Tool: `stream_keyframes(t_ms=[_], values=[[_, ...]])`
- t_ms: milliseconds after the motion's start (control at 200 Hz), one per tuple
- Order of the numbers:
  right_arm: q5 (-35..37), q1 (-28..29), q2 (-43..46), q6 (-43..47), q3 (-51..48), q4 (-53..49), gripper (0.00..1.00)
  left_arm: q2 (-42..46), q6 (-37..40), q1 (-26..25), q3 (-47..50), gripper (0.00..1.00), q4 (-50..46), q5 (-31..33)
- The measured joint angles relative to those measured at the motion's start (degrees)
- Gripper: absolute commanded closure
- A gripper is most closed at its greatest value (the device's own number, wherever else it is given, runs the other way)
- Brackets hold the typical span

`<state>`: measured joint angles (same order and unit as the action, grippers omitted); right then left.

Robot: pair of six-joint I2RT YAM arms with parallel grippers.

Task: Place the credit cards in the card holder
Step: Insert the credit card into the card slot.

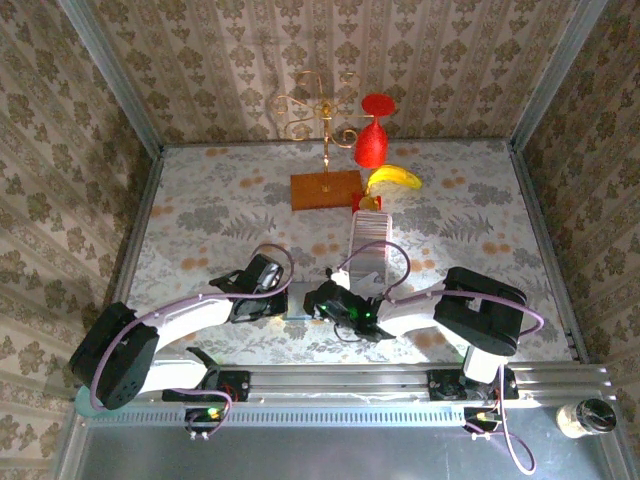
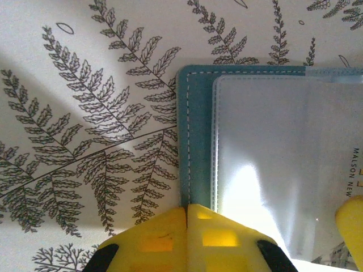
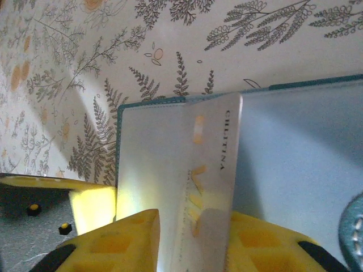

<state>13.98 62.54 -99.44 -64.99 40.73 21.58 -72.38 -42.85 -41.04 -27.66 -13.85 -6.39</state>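
The teal-blue card holder (image 1: 298,302) lies open on the table between my two grippers. My left gripper (image 2: 188,211) is shut, its yellow tips pressed together on the holder's stitched teal edge (image 2: 195,141). My right gripper (image 3: 193,220) stands open over the pale interior (image 3: 295,147). A grey-white credit card (image 3: 212,164) stands tilted between its fingers, close to the right one, its far end at the clear sleeve. The other credit cards (image 1: 368,240) stand edge-on in a long striped row behind the grippers (image 1: 322,298).
An orange-brown wooden block (image 1: 325,190) with a gold wire stand sits at the back. A red goblet (image 1: 372,140) and a banana (image 1: 395,178) are beside it. Patterned walls close off three sides. A jar (image 1: 585,418) stands off the table at the front right.
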Motion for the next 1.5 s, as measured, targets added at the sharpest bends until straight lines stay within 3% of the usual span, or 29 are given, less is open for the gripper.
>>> stream_keyframes(t_ms=[295,610,910,1090,1395,1500], values=[[0.5,0.0,2.4,3.0,2.3,-10.9,0.58,0.0,0.0,0.0,0.0,1.00,0.4,-0.2],[0.6,0.0,2.1,5.9,4.9,-15.8,0.77,0.0,0.0,0.0,0.0,1.00,0.5,-0.3],[-0.7,-0.4,0.7,9.3,7.1,-17.3,0.78,-0.1,0.0,0.0,0.0,1.00,0.6,-0.4],[-2.9,-1.2,-0.5,11.3,9.8,-18.8,0.86,0.0,0.0,0.0,0.0,1.00,0.6,-0.4],[-4.8,-1.2,-3.4,11.3,13.0,-19.8,0.87,0.2,0.0,0.3,0.7,1.00,1.7,-1.0],[-5.2,-1.3,-3.7,11.2,13.7,-20.6,0.82,0.9,-0.1,0.3,1.2,0.99,2.1,-1.0]])
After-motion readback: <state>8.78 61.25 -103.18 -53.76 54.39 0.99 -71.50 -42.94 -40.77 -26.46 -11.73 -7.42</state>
